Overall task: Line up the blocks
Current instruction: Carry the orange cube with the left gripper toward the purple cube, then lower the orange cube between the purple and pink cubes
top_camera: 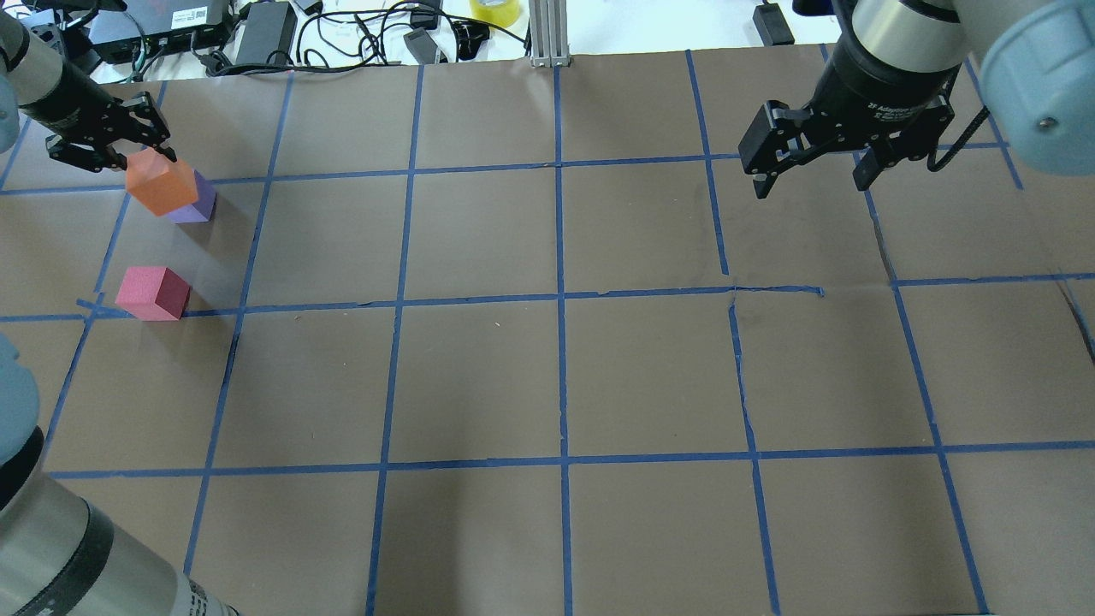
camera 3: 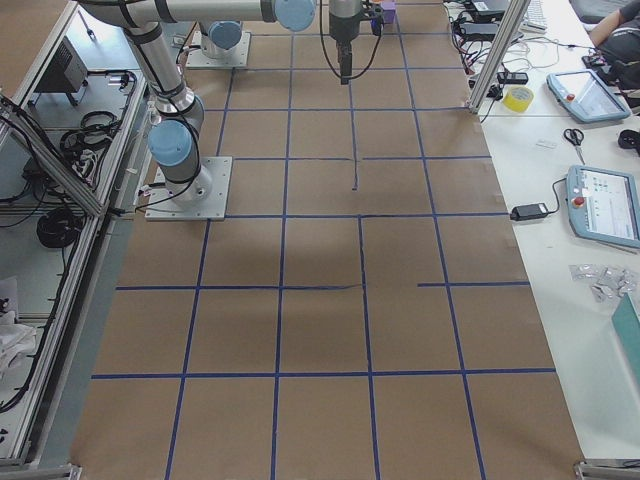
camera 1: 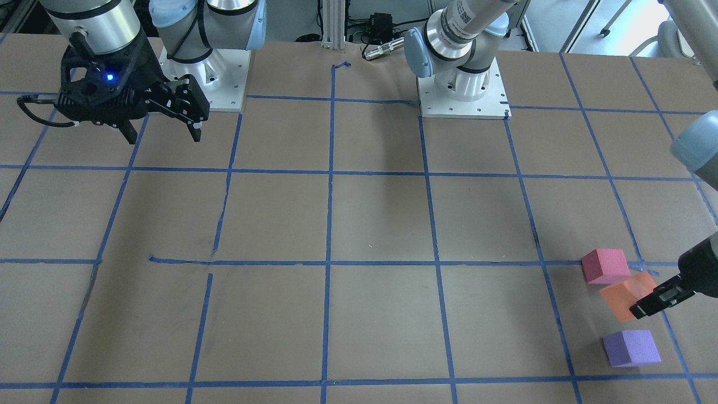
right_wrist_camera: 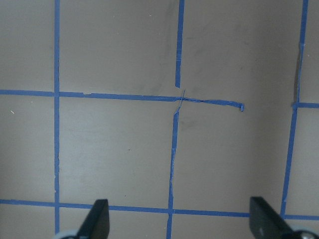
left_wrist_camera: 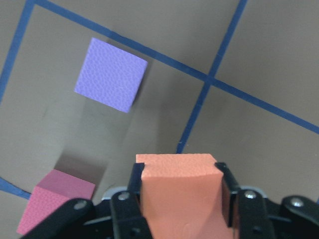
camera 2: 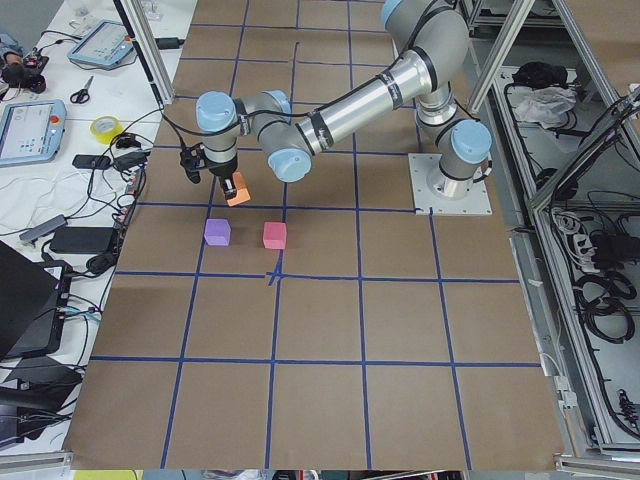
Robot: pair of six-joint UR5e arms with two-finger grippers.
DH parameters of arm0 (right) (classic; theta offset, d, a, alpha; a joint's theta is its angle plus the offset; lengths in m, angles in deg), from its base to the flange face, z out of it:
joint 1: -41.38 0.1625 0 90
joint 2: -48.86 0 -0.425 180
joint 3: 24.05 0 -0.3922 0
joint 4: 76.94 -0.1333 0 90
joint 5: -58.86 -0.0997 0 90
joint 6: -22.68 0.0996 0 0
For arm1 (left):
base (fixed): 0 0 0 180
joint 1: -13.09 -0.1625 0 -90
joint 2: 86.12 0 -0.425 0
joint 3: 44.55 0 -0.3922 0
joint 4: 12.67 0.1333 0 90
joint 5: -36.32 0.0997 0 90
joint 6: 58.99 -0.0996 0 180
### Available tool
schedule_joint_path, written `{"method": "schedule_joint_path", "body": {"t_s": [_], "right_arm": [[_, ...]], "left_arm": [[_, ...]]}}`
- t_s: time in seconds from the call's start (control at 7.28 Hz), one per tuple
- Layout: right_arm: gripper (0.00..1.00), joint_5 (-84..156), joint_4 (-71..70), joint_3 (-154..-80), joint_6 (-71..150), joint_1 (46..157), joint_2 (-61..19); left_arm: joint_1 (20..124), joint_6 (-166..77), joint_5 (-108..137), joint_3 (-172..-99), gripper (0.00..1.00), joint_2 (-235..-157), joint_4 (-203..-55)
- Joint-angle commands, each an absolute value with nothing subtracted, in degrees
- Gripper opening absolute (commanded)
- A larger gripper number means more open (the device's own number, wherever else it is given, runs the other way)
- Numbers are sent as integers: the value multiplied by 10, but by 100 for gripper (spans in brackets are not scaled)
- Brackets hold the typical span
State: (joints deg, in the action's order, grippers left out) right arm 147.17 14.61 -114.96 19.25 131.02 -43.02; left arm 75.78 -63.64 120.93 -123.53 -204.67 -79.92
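My left gripper (top_camera: 128,154) is shut on the orange block (top_camera: 161,182) and holds it above the table at the far left; it also shows in the left wrist view (left_wrist_camera: 179,194) and the front view (camera 1: 629,294). The purple block (top_camera: 202,203) lies on the table, partly hidden behind the orange one; it shows whole in the front view (camera 1: 631,348) and the left wrist view (left_wrist_camera: 111,74). The reddish-pink block (top_camera: 152,293) lies nearer the robot, by a tape crossing, and in the front view (camera 1: 606,265). My right gripper (top_camera: 813,178) is open and empty, held high at the far right.
The brown table (top_camera: 556,376) carries a grid of blue tape lines (top_camera: 560,299). Cables, power bricks and a yellow tape roll (top_camera: 494,10) lie past the far edge. The arm bases (camera 1: 463,95) stand at the robot's side.
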Motion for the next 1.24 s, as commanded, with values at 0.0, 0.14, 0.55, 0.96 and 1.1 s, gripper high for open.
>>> {"method": "schedule_joint_path", "body": {"t_s": [0.0,0.14,0.55,0.96,1.1], "right_arm": [[100,1469,146,-1149,192,1310,-430],[100,1471,146,-1150,192,1310,-430],[100,1475,146,-1151,192,1310,-429],[100,1475,146,-1152,192,1310,-429],[100,1475,146,-1152,192,1309,-429]], "left_arm": [[743,-736,1256,-1237,14,-2066,-789],[731,-774,1255,-1238,14,-2076,-783],[724,-807,1239,-1254,14,-2094,-722],[724,-876,1226,-1264,14,-2101,-709],[724,-895,1220,-1270,14,-2104,-698]]}}
